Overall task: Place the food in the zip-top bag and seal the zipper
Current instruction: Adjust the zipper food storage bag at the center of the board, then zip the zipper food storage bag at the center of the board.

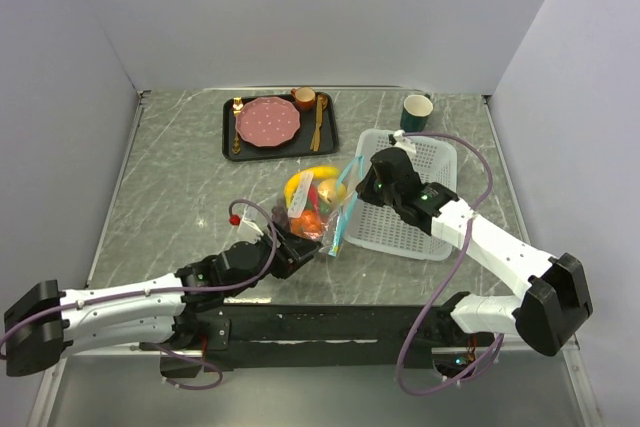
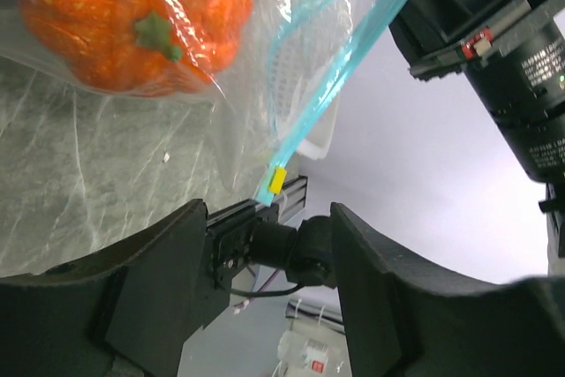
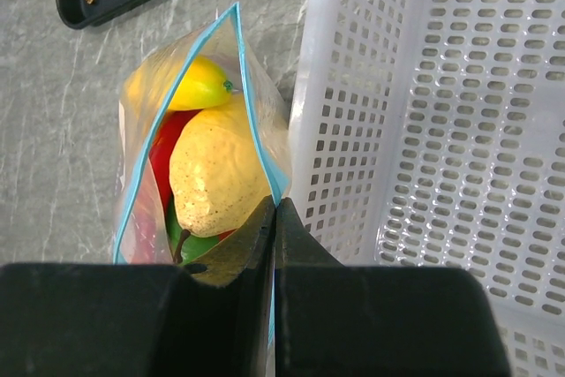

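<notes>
Zip-top bag: lies at table centre, at 9 o'clock of the white basket.
Food: lemon, orange fruit and red pieces are inside the bag; loading looks finished.
Zipper: the teal edges gape apart, so it is unsealed.
Right gripper: fingers pressed together partway along the zipper's edge, probably anchoring it for closure.
Left gripper: fingers spread and empty, near the yellow tab at the zipper's 6 o'clock end, seemingly ready to steady it.
Writing: none legible; the lens print is too small.

L gripper fingers apart, R gripper fingers pinched together
</notes>
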Robot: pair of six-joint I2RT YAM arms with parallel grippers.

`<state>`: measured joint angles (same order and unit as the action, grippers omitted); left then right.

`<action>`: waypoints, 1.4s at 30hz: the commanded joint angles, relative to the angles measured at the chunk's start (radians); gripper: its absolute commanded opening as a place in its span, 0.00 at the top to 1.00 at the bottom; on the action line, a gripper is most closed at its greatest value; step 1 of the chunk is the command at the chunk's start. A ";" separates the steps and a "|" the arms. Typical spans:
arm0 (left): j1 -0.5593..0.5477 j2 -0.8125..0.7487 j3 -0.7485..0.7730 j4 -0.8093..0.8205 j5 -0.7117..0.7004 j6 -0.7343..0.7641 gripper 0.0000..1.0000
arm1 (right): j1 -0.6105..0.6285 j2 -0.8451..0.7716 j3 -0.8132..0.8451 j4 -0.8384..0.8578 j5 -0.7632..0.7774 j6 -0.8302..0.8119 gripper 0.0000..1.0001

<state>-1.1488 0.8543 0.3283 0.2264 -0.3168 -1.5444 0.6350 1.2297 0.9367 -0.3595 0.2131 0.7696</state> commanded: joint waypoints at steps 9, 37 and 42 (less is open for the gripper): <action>-0.006 0.126 0.002 0.205 -0.059 -0.054 0.49 | -0.008 -0.053 0.008 0.031 -0.006 0.014 0.94; -0.005 0.109 0.012 0.145 -0.137 -0.019 0.99 | -0.006 -0.281 -0.036 -0.084 0.051 0.042 0.34; -0.005 0.068 0.018 0.117 -0.153 0.007 0.99 | 0.038 -0.389 -0.188 0.006 -0.171 0.156 0.49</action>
<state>-1.1496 0.9619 0.3241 0.3508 -0.4351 -1.5684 0.6373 0.8845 0.8562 -0.4015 0.1688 0.8188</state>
